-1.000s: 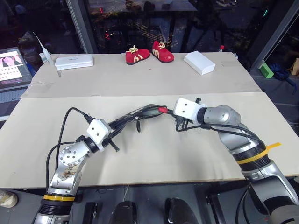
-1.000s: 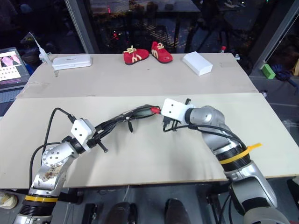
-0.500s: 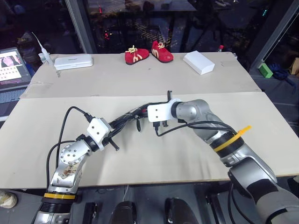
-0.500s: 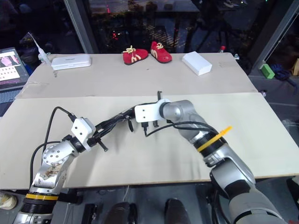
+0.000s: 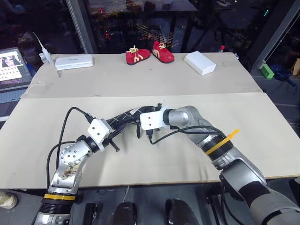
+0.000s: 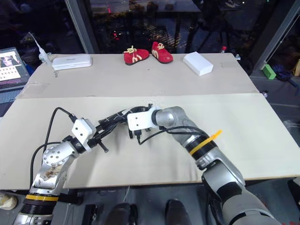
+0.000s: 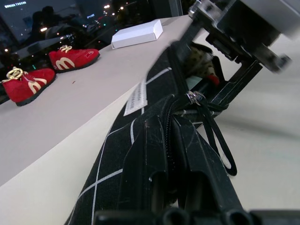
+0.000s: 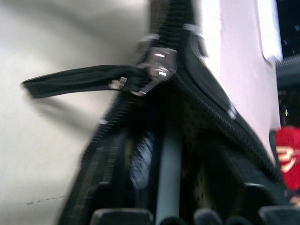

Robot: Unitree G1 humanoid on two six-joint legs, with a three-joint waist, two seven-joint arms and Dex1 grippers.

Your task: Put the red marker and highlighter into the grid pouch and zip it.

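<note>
left gripper (image 5: pixel 114 128) pinches the grid pouch (image 7: pixel 154 140) end; right gripper (image 5: pixel 140 123), aperture unclear, should grasp the zipper pull (image 8: pixel 75 83) squarely.

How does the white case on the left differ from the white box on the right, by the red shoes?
The white case is long, flat and round-cornered; the white box is shorter, thicker and sharp-edged. The case lies nearly straight; the box sits askew. Both are white, flanking the red shoes.

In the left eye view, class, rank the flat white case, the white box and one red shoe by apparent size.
1. Flat white case, largest.
2. White box, slightly smaller.
3. Red shoe, smallest.
All sit at the table's far edge, so the comparison is fair.
</note>
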